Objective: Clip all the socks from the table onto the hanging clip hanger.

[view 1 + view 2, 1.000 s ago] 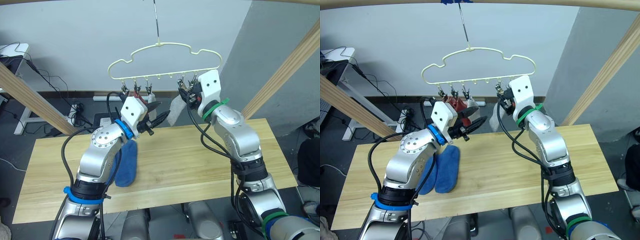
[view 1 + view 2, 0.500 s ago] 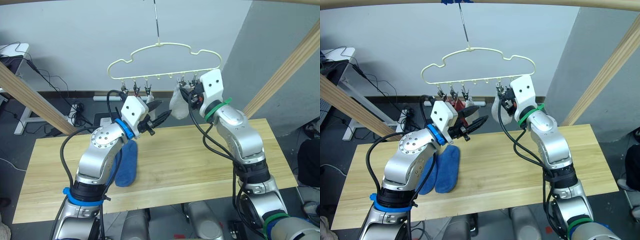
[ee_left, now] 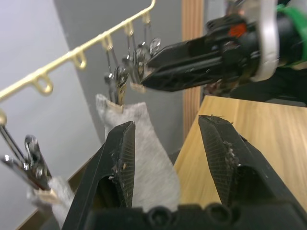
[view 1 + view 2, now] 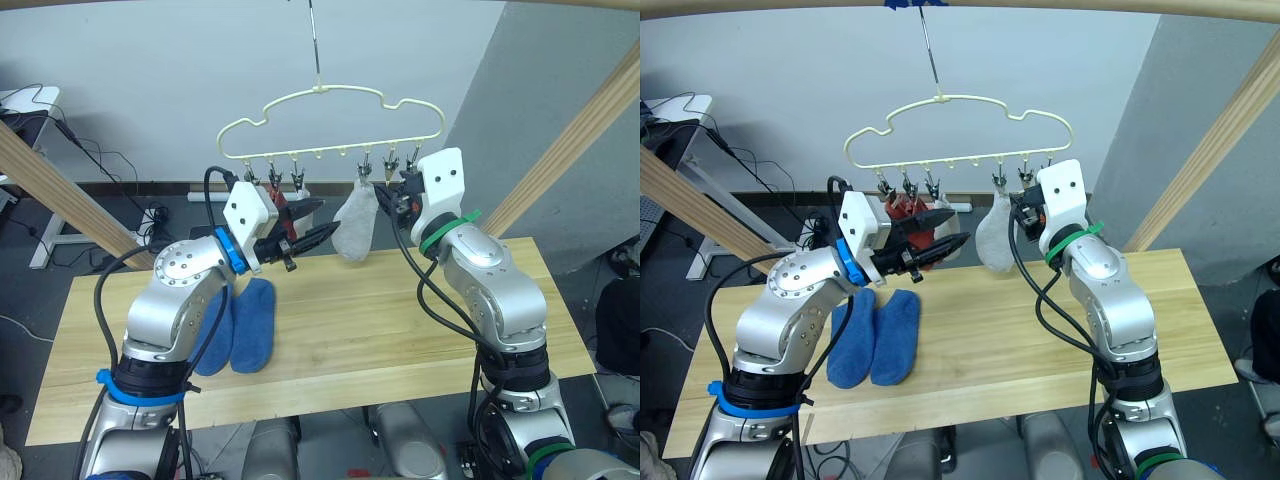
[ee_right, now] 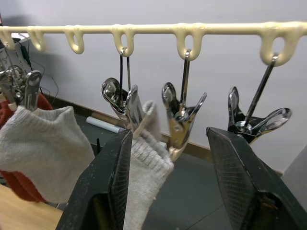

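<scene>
Because a light grey sock (image 4: 994, 238) now hangs from its own clip just beside our right claw (image 4: 1023, 208), that claw's fingers are spread with nothing between them, free of the clip hanger (image 4: 960, 125). Our left claw (image 4: 940, 240) is likewise spread and empty, raised between the hung socks. We count two blue socks (image 4: 875, 337) on the table (image 4: 1040, 340), below the left claw, and, just behind it, rust red fabric (image 4: 902, 212) and another grey sock (image 5: 45, 148) on the clips.
</scene>
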